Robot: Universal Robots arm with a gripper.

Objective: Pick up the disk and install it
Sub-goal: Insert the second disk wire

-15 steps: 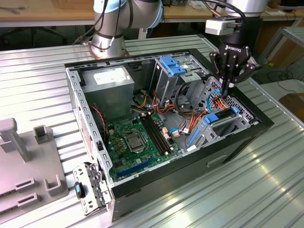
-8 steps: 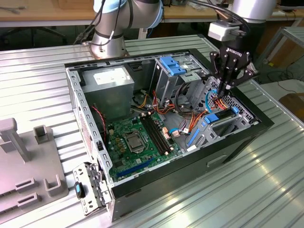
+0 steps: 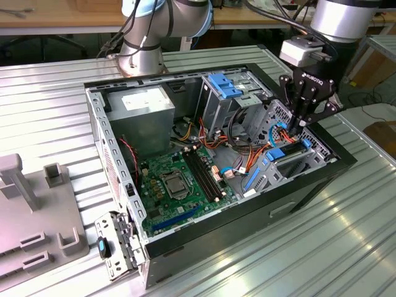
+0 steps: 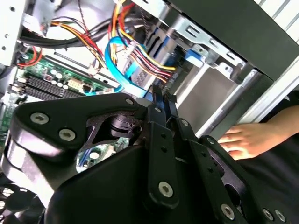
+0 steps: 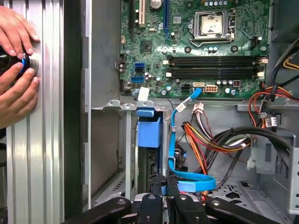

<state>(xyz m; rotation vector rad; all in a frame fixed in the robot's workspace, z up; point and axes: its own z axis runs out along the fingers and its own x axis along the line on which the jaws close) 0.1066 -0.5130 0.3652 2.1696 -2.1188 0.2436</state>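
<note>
Ribbed aluminium table [image 3: 346, 247] carries an open black steel case [image 3: 309, 185] with a green motherboard [image 3: 179, 179] on its floor. Over its drive bay hangs the black angular gripper [image 3: 301, 124], its two slim fingers [image 4: 159, 100] nearly closed, gripping something thin. Directly under the fingertips the disk [image 5: 148, 154] stands on edge in the bay, dark slab capped by glossy blue plastic. Beside it loops a flat blue cable [image 5: 187, 179]. Two hands [image 5: 16, 60] rest on the table beyond the case wall.
</note>
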